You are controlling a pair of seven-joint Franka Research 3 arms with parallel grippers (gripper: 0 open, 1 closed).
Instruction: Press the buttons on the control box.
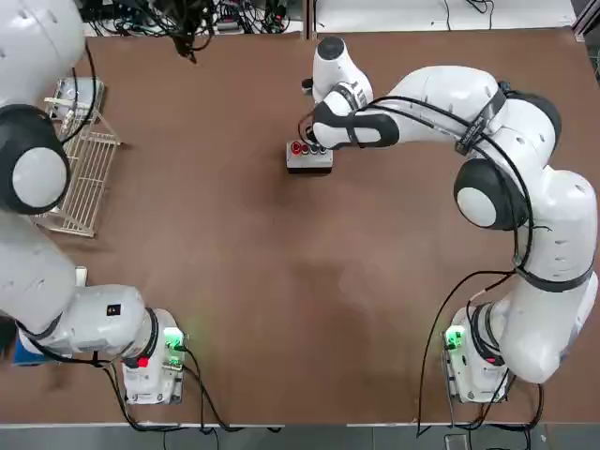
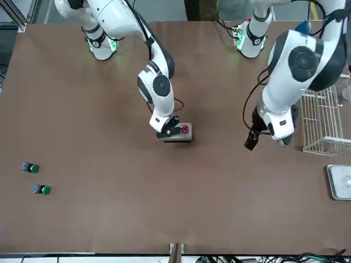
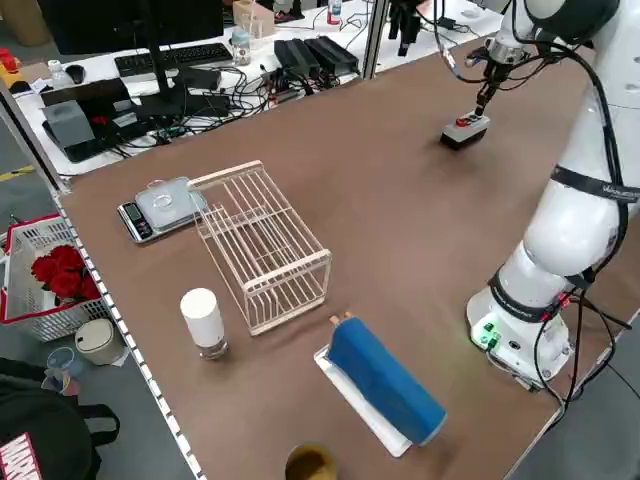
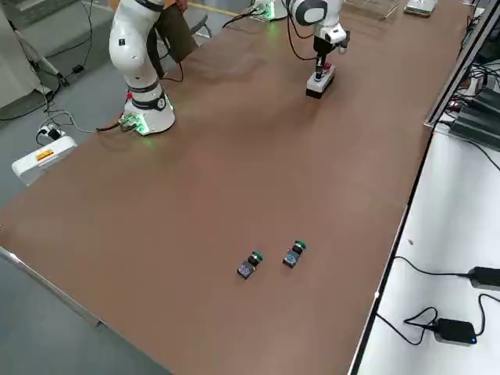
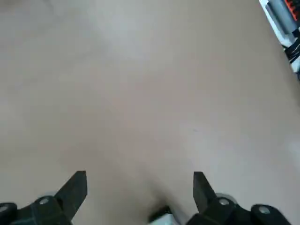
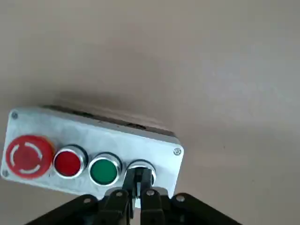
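The control box is a small light grey box lying on the brown table, also seen in the top view and the front view. Its buttons run in a row: a large red one, a small red one, a green one and an end one. My right gripper is shut, its tips resting on that end button and covering most of it. My left gripper hangs open over bare table near the wire rack, holding nothing.
A white wire rack lies at the robot's left edge, with a scale, a white cylinder and a blue roll around it. Two loose green-topped button pieces lie far out on the robot's right side.
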